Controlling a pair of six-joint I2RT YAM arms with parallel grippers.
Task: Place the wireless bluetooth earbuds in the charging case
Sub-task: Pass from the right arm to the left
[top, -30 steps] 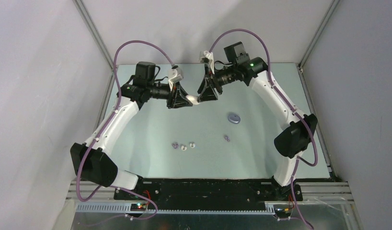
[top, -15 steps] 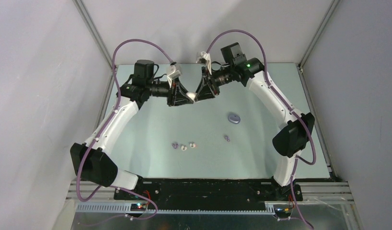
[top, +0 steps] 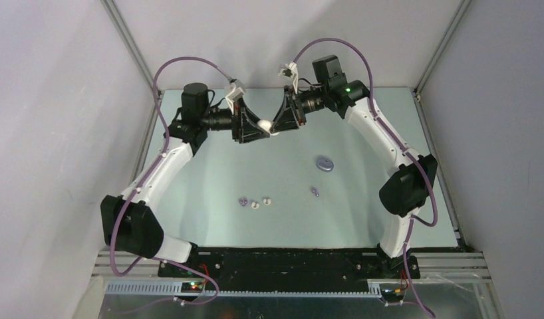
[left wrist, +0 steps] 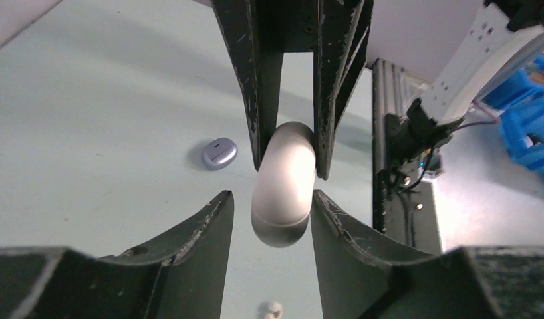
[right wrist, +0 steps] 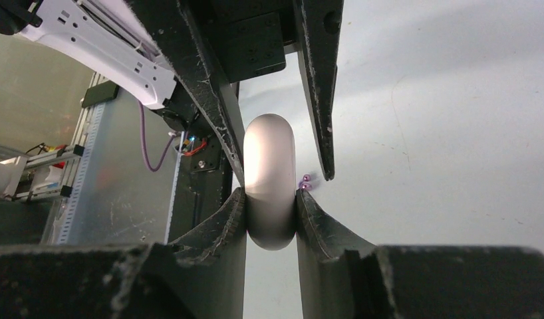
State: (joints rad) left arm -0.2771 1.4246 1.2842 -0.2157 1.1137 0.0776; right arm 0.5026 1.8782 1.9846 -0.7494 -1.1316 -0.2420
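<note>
Four buds lie loose on the table, none of them in a case. Three sit in a short row near the middle of the near half: a purple one on the left, then two white ones, close together but apart. The fourth bud, also purple, lies alone to their right. It is near the purple case, which rests closed on the table a little further back.

The white case is up in the air over the far part of the table. It is closed, and your two arms meet tip to tip around it. Your right gripper is clamped on it; in the right wrist view both of its fingers press flat against the case's sides. Your left gripper stands wider than the case at the other end. In the left wrist view you can see a clear gap between one finger and the case. The other finger lies against it or just beside it; you cannot tell which. Only the right gripper pinches the white case from both sides. Both grippers point at each other, roughly level, well above the table.
</note>
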